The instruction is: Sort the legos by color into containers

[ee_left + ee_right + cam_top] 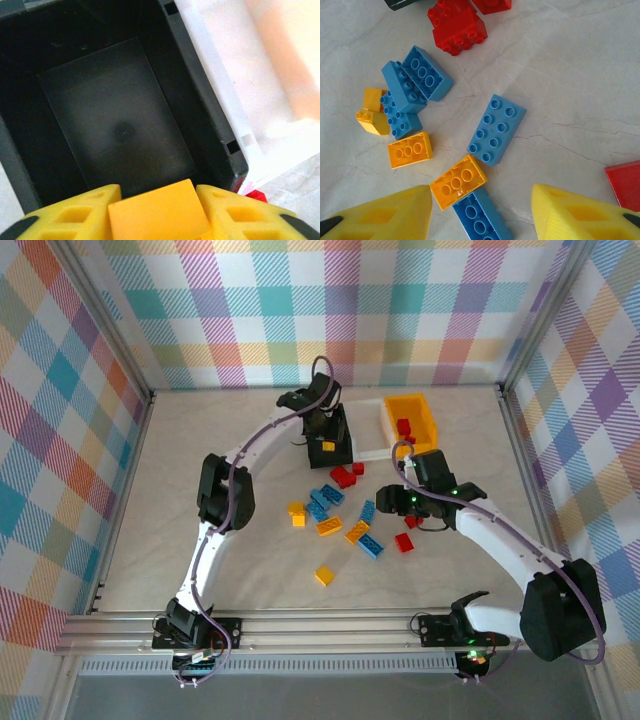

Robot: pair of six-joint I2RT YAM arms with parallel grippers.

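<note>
Left tool [157, 195], I see, clamps a yellow-orange brick [157, 217] above the black bin [197, 90] — right tool [481, 195] wide, empty; blue brick [496, 130] near that bin lies diagonally.

A brick [155, 212] sits between my left end effector's [157, 189] fingers [75, 215], a bin [115, 130] directly beneath. Loose bricks [496, 130] lie on the tabletop [570, 75] under my right end effector [481, 190].
</note>
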